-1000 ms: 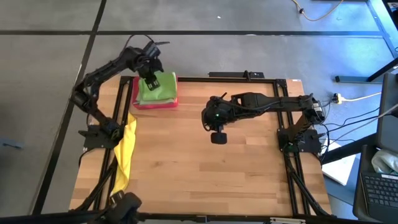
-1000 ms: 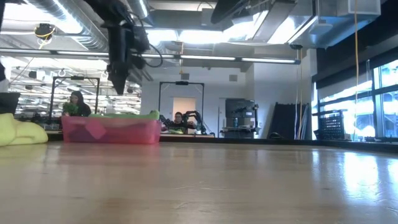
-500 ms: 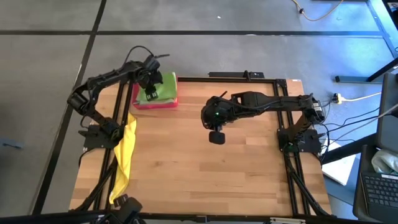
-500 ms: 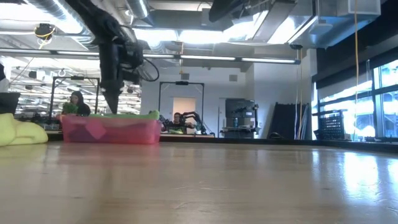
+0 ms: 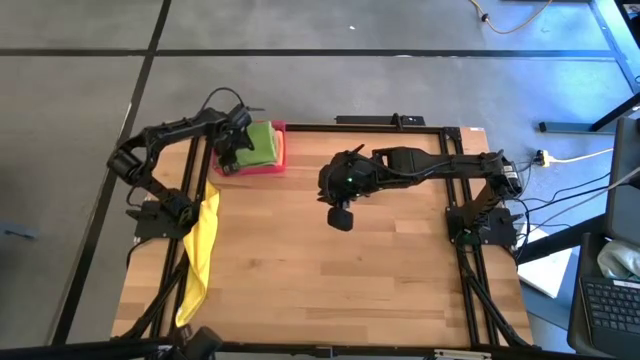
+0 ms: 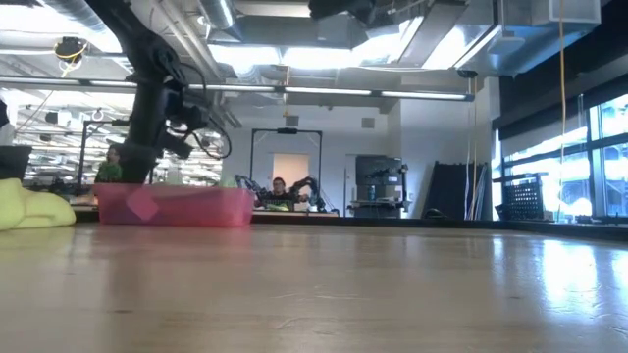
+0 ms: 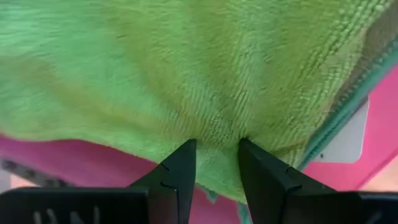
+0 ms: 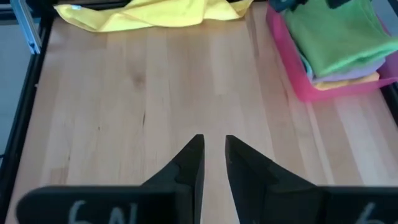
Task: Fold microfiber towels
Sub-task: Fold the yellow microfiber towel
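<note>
While a yellow towel (image 5: 201, 250) drapes over the tabletop's (image 5: 320, 290) left edge, the right claw (image 5: 340, 218) hovers mid-tabletop, its fingers narrowly parted and holding nothing. Farther back, the left claw (image 7: 214, 163) presses, part open, on the bright green towel (image 5: 262, 143) stacked in the pink tray (image 5: 268, 168).

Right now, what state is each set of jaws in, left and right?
Left gripper: jaws part open, not gripping, against the bright green towel in the pink tray.
Right gripper: jaws narrowly apart, holding nothing, above bare table.
</note>
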{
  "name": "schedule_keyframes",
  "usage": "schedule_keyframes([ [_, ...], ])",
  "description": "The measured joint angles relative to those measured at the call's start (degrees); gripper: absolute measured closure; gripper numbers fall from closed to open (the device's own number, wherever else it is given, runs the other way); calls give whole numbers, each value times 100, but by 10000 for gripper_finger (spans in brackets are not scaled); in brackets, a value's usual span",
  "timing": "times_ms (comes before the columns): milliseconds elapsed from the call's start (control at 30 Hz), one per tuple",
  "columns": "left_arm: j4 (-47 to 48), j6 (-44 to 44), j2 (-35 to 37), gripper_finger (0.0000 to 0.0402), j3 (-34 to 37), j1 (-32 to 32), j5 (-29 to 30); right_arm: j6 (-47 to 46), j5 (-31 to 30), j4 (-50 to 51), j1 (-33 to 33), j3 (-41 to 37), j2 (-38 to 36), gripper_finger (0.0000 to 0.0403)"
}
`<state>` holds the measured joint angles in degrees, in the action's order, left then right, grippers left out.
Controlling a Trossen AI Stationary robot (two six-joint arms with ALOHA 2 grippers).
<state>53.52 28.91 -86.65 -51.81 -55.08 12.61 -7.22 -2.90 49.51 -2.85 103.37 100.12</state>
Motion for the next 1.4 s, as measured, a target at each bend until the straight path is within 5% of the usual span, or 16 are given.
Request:
schedule_keyframes([
  [367, -123, -73, 30, 289, -1189, 3, -314, 12, -2, -44, 0, 0, 0, 334],
  [600, 279, -1529, 237, 292, -1673, 44, -1712, -459, -26, -236, 79, -2, -193, 334],
  [767, 571, -2757, 1119, 311, -1572, 409, -1538, -776, -31, -461, 408, 18, -564, 334],
  [1033, 1033, -4976, 2543, 340, -1155, 1691, -986, -410, 1066, 131, 904, -43, -566, 334],
  [1400, 3047, -7768, 2852, 362, -1148, 4080, -469, 629, 2662, 679, 1612, -68, -557, 334],
])
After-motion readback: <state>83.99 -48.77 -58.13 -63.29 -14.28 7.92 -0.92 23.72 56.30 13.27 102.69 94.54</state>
